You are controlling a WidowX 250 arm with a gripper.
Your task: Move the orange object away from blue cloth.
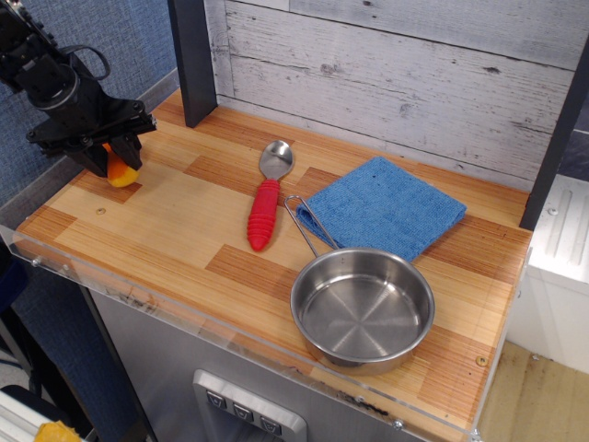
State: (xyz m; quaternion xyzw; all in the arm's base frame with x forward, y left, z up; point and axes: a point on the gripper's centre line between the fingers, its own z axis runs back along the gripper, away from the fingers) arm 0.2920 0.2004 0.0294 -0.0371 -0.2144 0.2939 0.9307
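Orange object [121,172] sits between the black fingers [92,162].

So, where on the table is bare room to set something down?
Bare wood lies between the end effector with the orange object and the spoon, and along the front edge left of the pan. Around the blue cloth it is crowded.

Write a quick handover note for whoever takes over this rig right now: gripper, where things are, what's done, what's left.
Gripper: shut on the orange object, low at the table's far left end; contact with the wood can't be told.
Blue cloth: flat on the right side, beyond the spoon and behind the pan.
Done: the toy is well clear of the cloth.
Left: release it, then lift the arm away.
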